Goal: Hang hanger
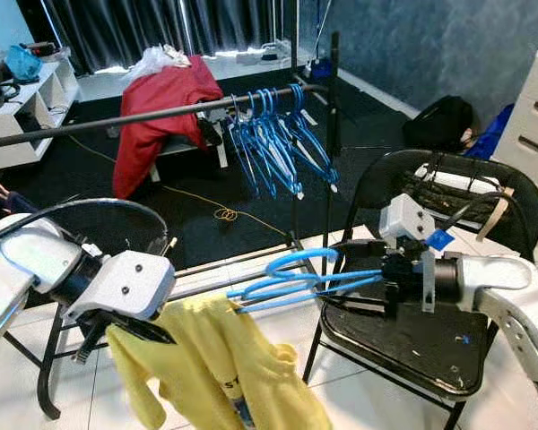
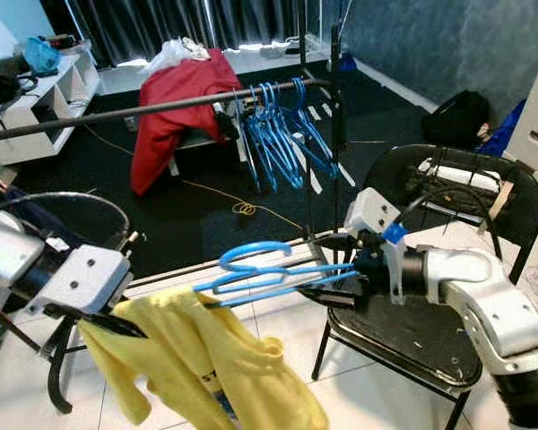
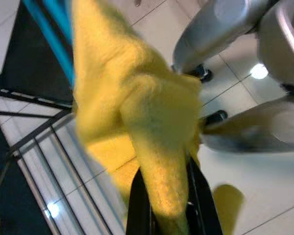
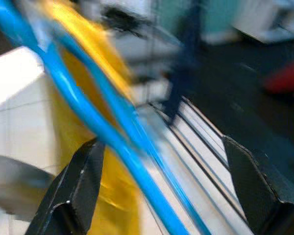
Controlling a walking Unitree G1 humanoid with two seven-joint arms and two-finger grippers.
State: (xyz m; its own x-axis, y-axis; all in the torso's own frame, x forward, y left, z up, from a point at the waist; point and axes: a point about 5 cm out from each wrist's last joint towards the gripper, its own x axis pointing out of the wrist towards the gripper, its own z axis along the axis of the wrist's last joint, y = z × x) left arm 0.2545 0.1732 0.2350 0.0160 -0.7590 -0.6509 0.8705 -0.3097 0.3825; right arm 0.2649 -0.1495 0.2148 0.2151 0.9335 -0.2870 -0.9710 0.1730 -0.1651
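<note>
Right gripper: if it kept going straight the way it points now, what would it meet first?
The right gripper points toward the robot's left along the blue hanger. First in line is probably the yellow shirt held by the left gripper; depth is uncertain.

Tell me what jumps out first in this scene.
A bright yellow shirt hangs low in front, pinched in the left gripper. The right gripper holds a blue hanger level, its end in the shirt. Behind, more blue hangers dangle from a dark rail.

A yellow garment [image 1: 217, 367] is seen beside a bright blue hanger [image 1: 298, 276]; more blue hangers [image 1: 273, 139] are hung on a dark rail [image 1: 117, 118], behind which a red cloth [image 1: 157, 116] is draped.
</note>
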